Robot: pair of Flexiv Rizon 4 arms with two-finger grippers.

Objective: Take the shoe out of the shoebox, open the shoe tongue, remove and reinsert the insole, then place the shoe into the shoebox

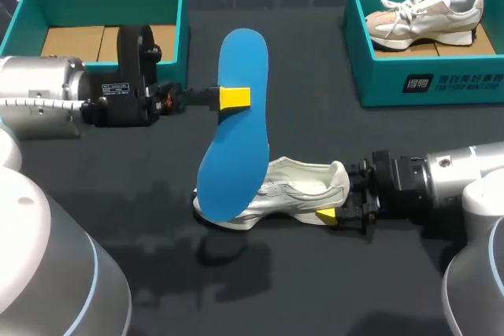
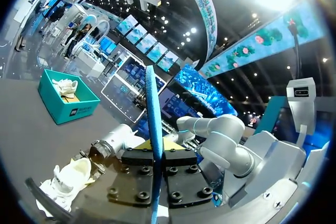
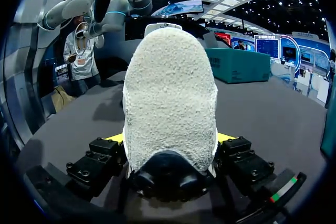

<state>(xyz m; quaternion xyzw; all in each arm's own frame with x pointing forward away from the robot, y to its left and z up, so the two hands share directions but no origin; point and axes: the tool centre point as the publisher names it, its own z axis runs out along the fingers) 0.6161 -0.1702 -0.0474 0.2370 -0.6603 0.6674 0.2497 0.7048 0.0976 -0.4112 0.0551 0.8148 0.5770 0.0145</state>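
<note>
The left jaws grip the blue insole [image 1: 236, 139], held on edge above the middle of the table [image 1: 315, 289]. The right jaws clamp the heel of the white shoe [image 1: 303, 182] there.

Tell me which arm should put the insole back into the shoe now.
Left. The left gripper is shut on the blue insole, with one end high above the white shoe's toe. The right gripper is shut on the shoe's heel, so it likely serves best bracing it.
</note>
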